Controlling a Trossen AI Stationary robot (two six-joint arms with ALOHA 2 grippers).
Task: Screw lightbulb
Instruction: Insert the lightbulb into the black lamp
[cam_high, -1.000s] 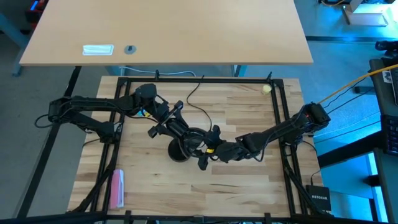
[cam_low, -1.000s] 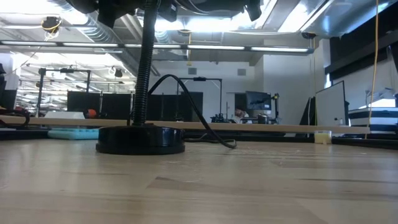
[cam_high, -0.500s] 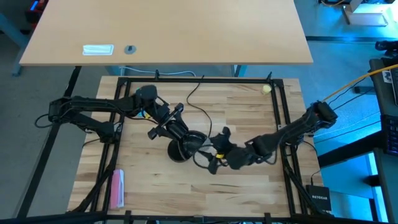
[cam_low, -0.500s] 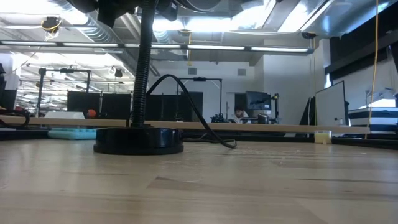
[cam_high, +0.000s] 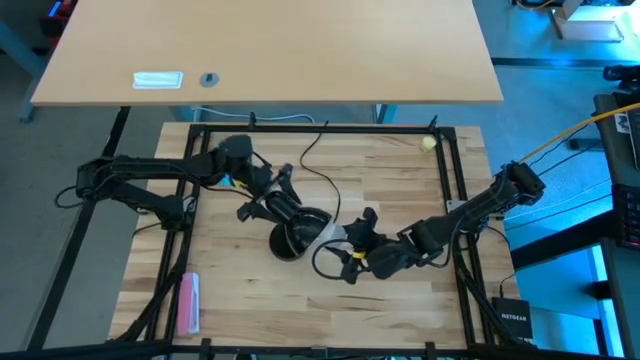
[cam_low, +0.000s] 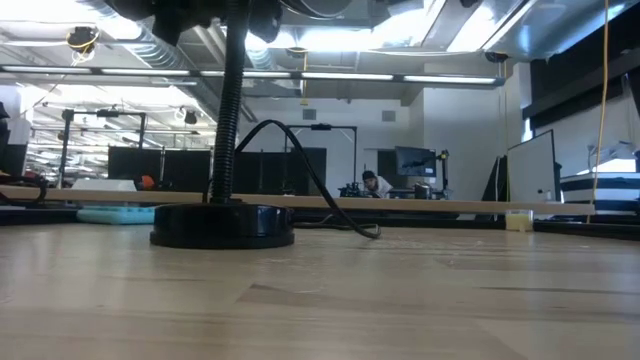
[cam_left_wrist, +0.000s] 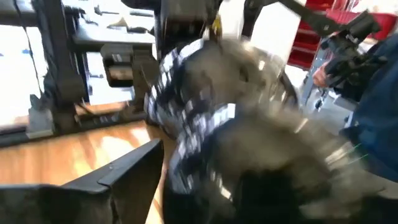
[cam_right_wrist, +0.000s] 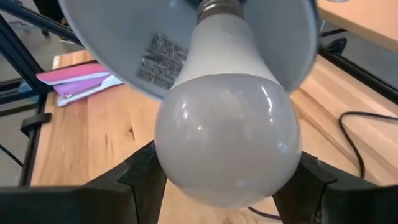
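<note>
A black desk lamp stands on its round base (cam_high: 285, 245) near the table's middle, and its gooseneck (cam_low: 228, 110) rises out of the low view. The white frosted lightbulb (cam_right_wrist: 227, 137) has its screw base up in the socket of the lamp's shade (cam_right_wrist: 118, 43). My right gripper (cam_high: 348, 248) comes from the table's right side and is shut on the bulb (cam_high: 330, 233). My left gripper (cam_high: 283, 205) is at the shade's far left side. In the left wrist view the shade (cam_left_wrist: 249, 124) is a blurred dark mass close ahead. My right gripper holds the bulb's round globe at its widest part (cam_right_wrist: 168, 155), pinched between the two fingers (cam_right_wrist: 140, 177), one on each side. The fingers come from the table's right side, along the bulb's axis. The bulb's narrow end sits in the shade's socket, clear of the table.
The lamp's black cable (cam_high: 322, 172) runs toward the far edge. A small pale yellow ball (cam_high: 428, 143) lies at the far right corner, and a pink flat object (cam_high: 188, 303) at the near left. Black frame rails border the table. A person (cam_low: 372, 183) is in the room far behind.
My right gripper has drawn back a little toward the table's right edge and rolled at the wrist, staying at the bulb. The lamp's base has slid slightly on the table.
</note>
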